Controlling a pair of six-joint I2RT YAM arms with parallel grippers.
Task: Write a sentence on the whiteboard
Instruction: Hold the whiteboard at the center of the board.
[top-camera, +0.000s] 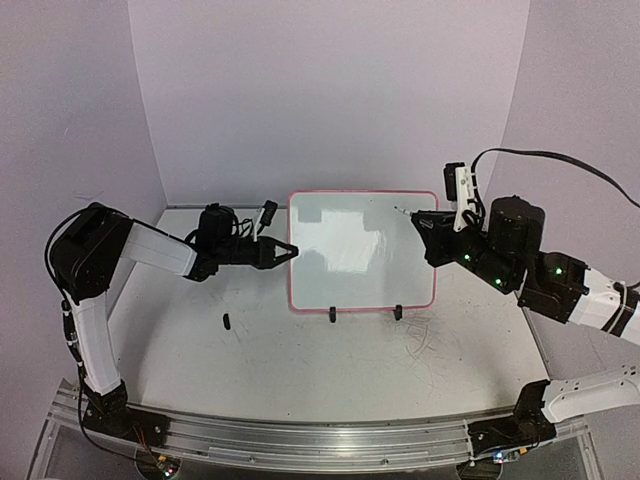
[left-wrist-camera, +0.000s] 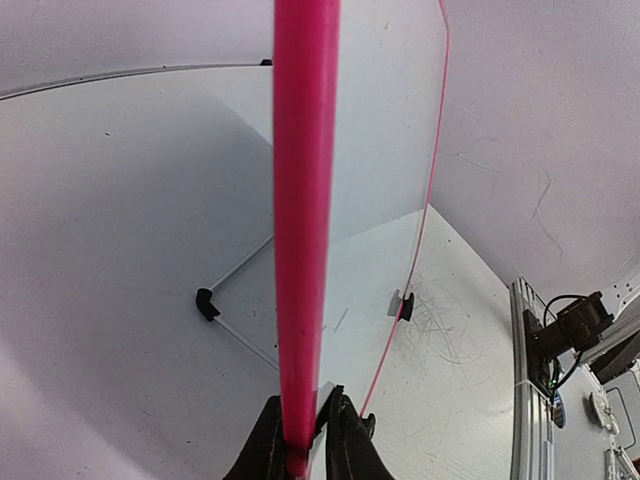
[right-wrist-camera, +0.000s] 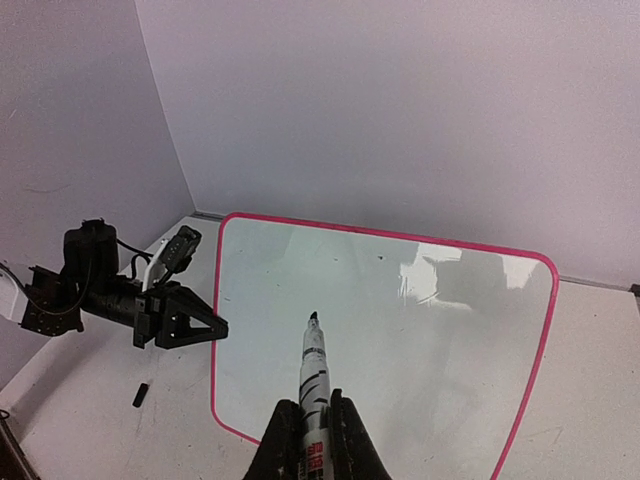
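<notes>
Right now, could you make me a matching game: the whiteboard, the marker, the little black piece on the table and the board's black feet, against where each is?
1 whiteboard
2 marker
3 small black piece
4 black feet

A gripped in the right jaws
B lying loose on the table, left of the board
C upright, left edge clamped in the left jaws
D under the board's bottom edge

Pairs: 1-C, 2-A, 3-B, 4-D

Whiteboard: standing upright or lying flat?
Upright: the whiteboard stands on the table on its two black clip feet, and the left gripper is shut on its left frame edge.
</notes>
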